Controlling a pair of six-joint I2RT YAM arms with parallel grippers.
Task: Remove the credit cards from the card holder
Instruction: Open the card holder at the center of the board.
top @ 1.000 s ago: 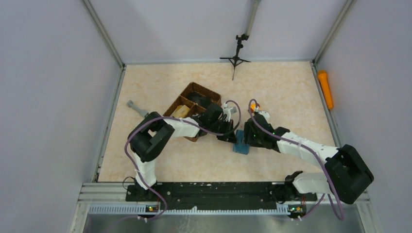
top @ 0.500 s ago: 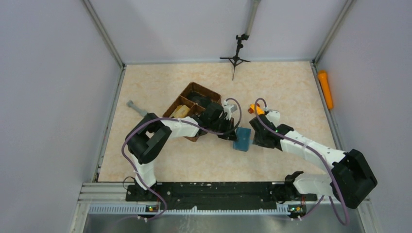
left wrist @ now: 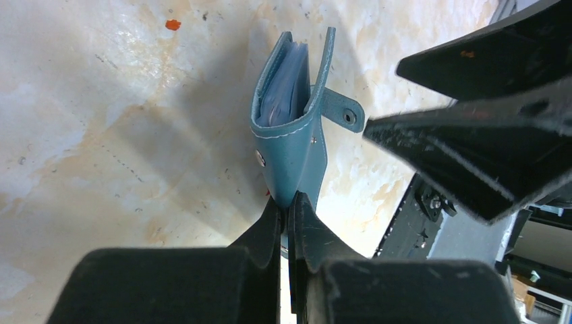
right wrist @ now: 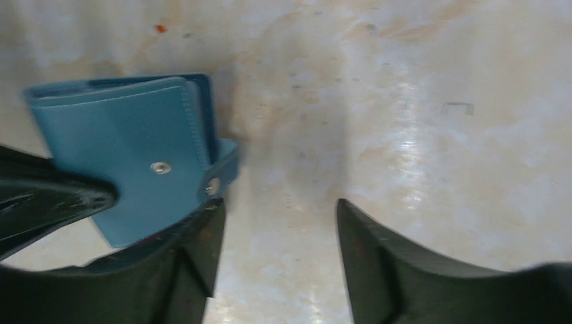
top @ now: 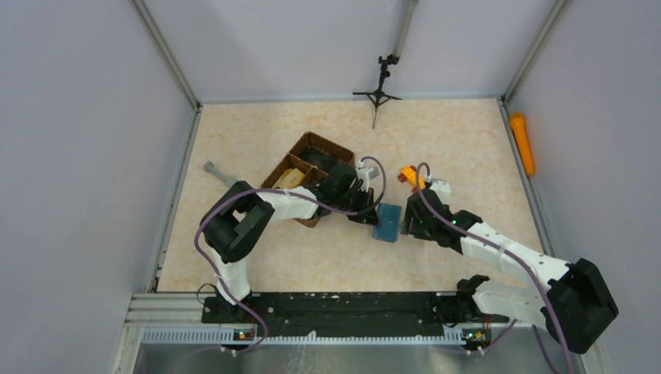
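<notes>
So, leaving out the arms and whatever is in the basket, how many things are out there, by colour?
Blue: 1, card holder
Brown: 1, woven basket
Orange: 2, small object, long cylinder
Grey: 1, tool
Black: 1, tripod
Total: 6

Beige marbled tabletop [top: 436, 132], seemingly lavender walls [top: 78, 156].

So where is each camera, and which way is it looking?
Top external: high behind the arms, looking down at the table; both arms show, left gripper and right gripper by the card holder.
Left wrist: on the left arm, facing along its gripper, shut on the card holder.
Right wrist: on the right arm, facing down past its open gripper.
All share the card holder.
</notes>
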